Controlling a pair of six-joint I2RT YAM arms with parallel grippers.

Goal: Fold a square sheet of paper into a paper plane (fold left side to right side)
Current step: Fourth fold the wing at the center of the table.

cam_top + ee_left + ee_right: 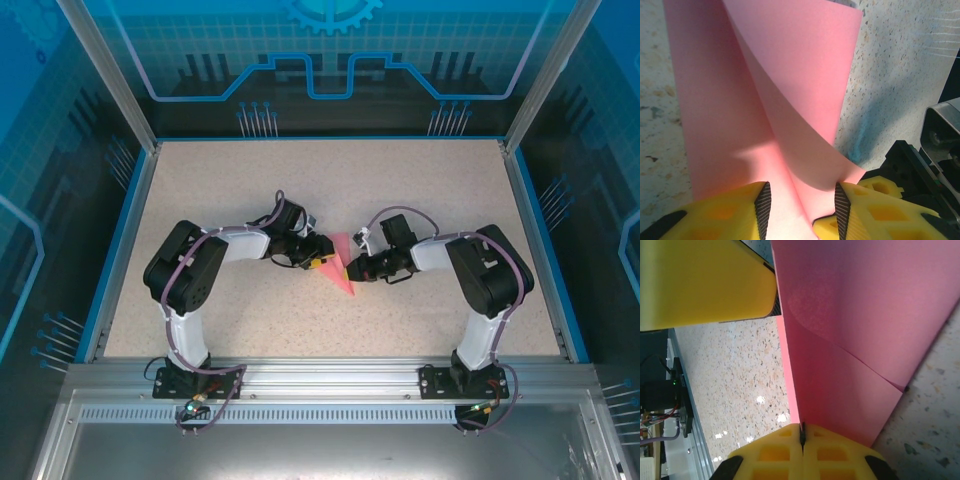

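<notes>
A thin pink paper sheet (805, 75) curls mid-fold; right hand (801, 432) pinches its edge, left hand (801, 210) gapes around it; edges should align before creasing.

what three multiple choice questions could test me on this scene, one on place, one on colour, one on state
1. Where on the table is the pink paper?
A. far left corner
B. at its centre
C. against the near edge

2. What colour are the gripper fingers?
A. green
B. white
C. yellow

3. How does the right gripper stand?
A. shut on the paper's edge
B. wide open above the paper
C. shut on nothing

Answers:
1. B, the top view shows the paper mid-table.
2. C, both wrist views show yellow fingers.
3. A, its fingers meet with the pink edge pinched between them.
</notes>
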